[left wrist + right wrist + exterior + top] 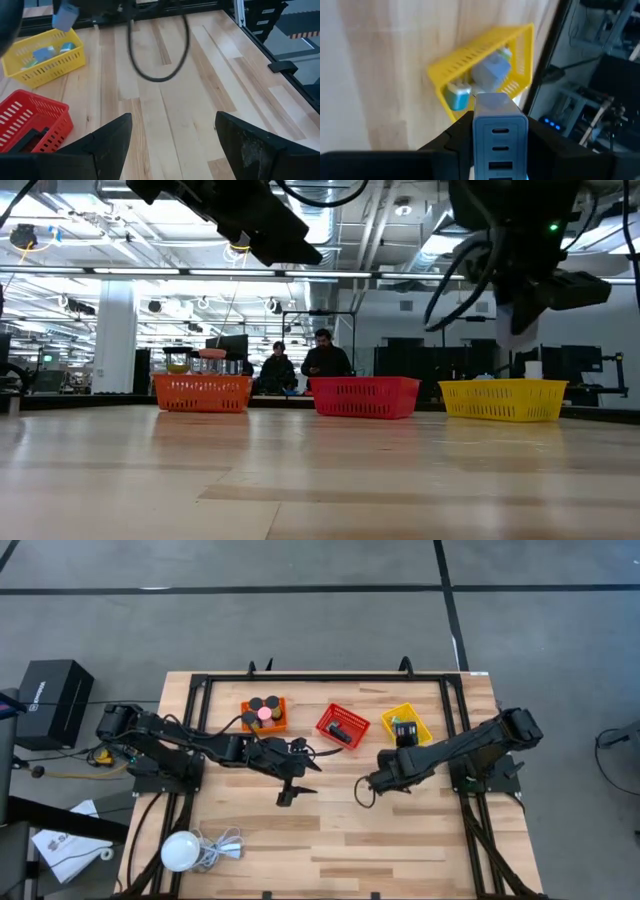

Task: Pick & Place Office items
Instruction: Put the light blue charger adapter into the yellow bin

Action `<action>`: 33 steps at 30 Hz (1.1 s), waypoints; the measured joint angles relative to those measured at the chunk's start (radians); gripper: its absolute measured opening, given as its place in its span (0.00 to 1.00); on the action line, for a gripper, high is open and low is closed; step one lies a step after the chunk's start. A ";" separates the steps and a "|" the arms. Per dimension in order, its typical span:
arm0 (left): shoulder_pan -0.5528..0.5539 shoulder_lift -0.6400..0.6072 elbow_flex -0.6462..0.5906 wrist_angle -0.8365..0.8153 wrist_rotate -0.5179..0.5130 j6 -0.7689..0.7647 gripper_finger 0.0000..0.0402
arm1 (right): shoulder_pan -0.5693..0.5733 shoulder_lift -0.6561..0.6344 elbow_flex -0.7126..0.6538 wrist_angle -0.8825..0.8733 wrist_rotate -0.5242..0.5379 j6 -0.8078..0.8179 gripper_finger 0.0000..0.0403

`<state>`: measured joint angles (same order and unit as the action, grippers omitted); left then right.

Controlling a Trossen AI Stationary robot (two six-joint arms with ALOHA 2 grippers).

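Observation:
My right gripper is shut on a light-blue squarish piece with dark slots on its face. It hangs over the table just on the near side of the yellow basket, which holds more light-blue pieces. My left gripper stands open above bare wood at the table's middle, with nothing between its fingers. The orange basket holds black short cylinders and a pink cylinder. A flat black rectangle lies in the red basket. My right gripper pinches the light-blue piece between its two fingers, one on each of two opposite sides, with the slotted face turned toward the wrist camera. The fingers slant downward. The piece is lifted clear of the table.
A white round bulb-like thing with a coiled white cable lies near the table's front left corner. Black frame rails run along the table's sides and back. A black cable loop hangs from the right arm. People sit beyond the table.

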<state>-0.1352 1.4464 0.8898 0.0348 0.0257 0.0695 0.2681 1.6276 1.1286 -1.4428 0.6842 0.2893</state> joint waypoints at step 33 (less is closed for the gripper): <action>-0.003 0.000 -0.001 0.010 0.001 -0.005 0.70 | -0.489 -0.035 -0.088 0.400 -0.119 -0.449 0.33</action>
<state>-0.1387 1.4464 0.8890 0.0448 0.0269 0.0649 -0.2212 1.5921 1.0409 -1.0424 0.5648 -0.1597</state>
